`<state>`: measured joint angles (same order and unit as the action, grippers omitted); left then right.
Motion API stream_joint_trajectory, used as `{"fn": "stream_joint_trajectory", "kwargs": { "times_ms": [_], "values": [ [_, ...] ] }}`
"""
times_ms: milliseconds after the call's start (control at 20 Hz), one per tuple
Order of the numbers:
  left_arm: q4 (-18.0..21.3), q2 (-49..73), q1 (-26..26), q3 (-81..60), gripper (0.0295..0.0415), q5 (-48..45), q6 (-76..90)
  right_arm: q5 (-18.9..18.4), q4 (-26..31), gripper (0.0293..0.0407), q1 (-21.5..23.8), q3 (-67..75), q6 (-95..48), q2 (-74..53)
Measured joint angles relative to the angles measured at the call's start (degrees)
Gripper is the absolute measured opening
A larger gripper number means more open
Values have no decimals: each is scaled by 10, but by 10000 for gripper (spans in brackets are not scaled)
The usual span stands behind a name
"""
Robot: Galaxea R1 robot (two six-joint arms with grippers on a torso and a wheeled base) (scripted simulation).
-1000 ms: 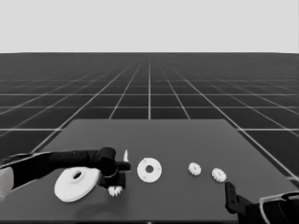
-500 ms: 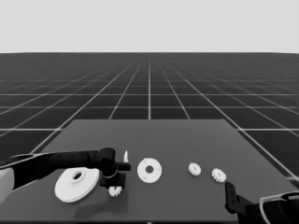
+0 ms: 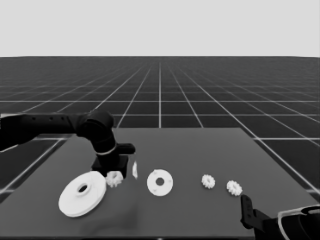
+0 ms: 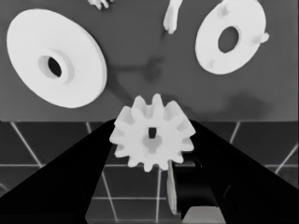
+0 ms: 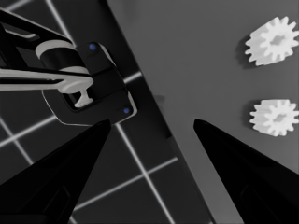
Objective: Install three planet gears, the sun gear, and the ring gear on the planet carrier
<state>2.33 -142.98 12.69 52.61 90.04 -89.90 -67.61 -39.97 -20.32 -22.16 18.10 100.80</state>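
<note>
**Gear in hand**

The left gripper (image 4: 152,154) is clamping a small gear (image 4: 152,138) above the worktop (image 3: 200,145), beside the larger round part (image 3: 82,194). Next: carrying it onto the smaller round part (image 3: 160,182). The right gripper (image 5: 149,135) is idling, fingers apart.

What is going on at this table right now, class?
The left gripper holds one small gear between its fingers, lifted near the larger round part. The smaller round part lies bare at mid-table, with no gears on it. Two more gears lie to its right. The right gripper waits at the table's corner, open.
</note>
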Motion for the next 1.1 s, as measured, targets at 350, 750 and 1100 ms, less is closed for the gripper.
{"fn": "stream_joint_trajectory", "kwargs": {
  "times_ms": [350,750,1100],
  "values": [
    [5,-221,4,204,312,-2,-17,0,0,385,0,0,0,0],
    [-155,-251,-150,257,312,0,5,0,0,385,0,0,0,0],
    [-229,-263,-231,319,312,-19,51,0,0,385,0,0,0,0]
  ]
}}
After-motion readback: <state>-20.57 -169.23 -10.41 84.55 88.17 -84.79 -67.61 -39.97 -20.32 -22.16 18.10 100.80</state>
